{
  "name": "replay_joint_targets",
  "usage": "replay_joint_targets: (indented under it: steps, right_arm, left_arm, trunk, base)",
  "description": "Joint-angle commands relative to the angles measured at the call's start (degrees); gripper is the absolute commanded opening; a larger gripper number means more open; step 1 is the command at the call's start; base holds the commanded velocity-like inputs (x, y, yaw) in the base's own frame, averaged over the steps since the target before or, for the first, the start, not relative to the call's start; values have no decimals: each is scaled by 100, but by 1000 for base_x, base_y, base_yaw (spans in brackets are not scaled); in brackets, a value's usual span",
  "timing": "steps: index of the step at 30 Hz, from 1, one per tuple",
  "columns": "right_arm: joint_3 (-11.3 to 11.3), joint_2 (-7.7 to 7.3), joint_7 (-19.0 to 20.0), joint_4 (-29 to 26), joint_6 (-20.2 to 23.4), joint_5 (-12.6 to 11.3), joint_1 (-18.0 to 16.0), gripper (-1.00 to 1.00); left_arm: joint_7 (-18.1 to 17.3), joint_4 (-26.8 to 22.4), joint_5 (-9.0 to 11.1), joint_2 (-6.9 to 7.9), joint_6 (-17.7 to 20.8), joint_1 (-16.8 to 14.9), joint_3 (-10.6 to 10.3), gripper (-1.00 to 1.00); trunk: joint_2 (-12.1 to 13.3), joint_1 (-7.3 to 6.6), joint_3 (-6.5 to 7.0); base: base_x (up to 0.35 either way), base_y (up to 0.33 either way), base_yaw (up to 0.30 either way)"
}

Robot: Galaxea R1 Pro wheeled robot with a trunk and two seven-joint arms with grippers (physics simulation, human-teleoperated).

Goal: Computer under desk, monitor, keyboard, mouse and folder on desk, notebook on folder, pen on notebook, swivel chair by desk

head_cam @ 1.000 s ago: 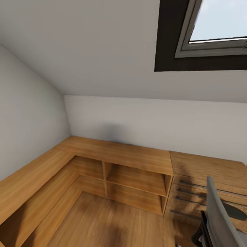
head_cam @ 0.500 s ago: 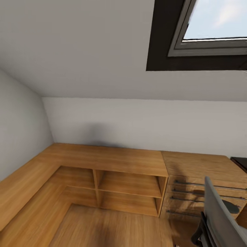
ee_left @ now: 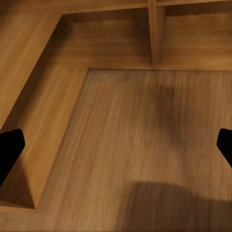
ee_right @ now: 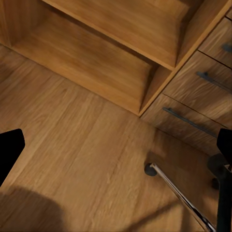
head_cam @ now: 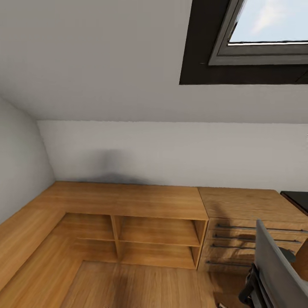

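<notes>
Both grippers, left point(ee_left: 116, 145) and right point(ee_right: 116, 154), hang wide and empty over the wood floor point(ee_left: 145, 145). Close at the right stands the swivel chair point(head_cam: 273, 265), its chrome base leg point(ee_right: 179, 193) just under the right gripper; driving on could knock it into the drawer unit point(head_cam: 244, 239).

In the left wrist view the left tool point(ee_left: 116, 145) has its two black fingertips point(ee_left: 9, 147) at the frame's far left and right edges, spread wide with nothing between. The right tool point(ee_right: 116, 150) is spread likewise, empty, its fingertips point(ee_right: 9, 147) at both side edges.
</notes>
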Motion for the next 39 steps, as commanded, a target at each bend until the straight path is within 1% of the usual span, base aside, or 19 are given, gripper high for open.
replay_joint_targets:
  steps: [1, 7, 19, 27, 30, 33, 35, 39]
  right_arm:
    - [17, 0, -61, 2, 5, 51, -1, 100]
    - [15, 1, -63, 2, 6, 51, -1, 100]
    - [10, 1, -63, 1, 7, 50, -1, 100]
    - [6, 1, -63, 5, 7, 30, -1, 100]
    - [6, 1, -62, 3, 7, -48, -1, 100]
    - [8, 1, -57, 1, 7, -185, -1, 100]
    - [12, 1, -49, 0, 7, -369, -1, 100]
    - [12, 1, -47, -1, 7, -435, -1, 100]
  left_arm:
    - [35, 3, 25, -1, -9, -2, -50, 100]
    - [34, 3, 22, -1, -9, -2, -50, 100]
    - [34, 3, 22, -1, -9, -2, -50, 100]
    - [41, 3, 22, -1, -9, -2, -50, 100]
    - [42, 3, 23, -1, -9, -2, -50, 100]
    - [42, 3, 25, -1, -9, -2, -50, 100]
    - [41, 3, 25, -1, -9, -2, -50, 100]
    - [42, 3, 24, -1, -9, -2, -50, 100]
  trunk:
    - [-5, 2, -12]
    - [-5, 2, -66]
    - [-5, 2, -175]
    - [-5, 2, -248]
    - [-5, 2, -275]
    - [-5, 2, -302]
    - [-5, 2, -319]
    - [-5, 2, -351]
  base:
    - [11, 10, -14]
    - [5, 23, -6]
    - [0, 286, 0]
    - [0, 83, 0]
    - [0, 18, 0]
    - [0, 9, -15]
    - [0, 4, -87]
    - [0, 1, -141]
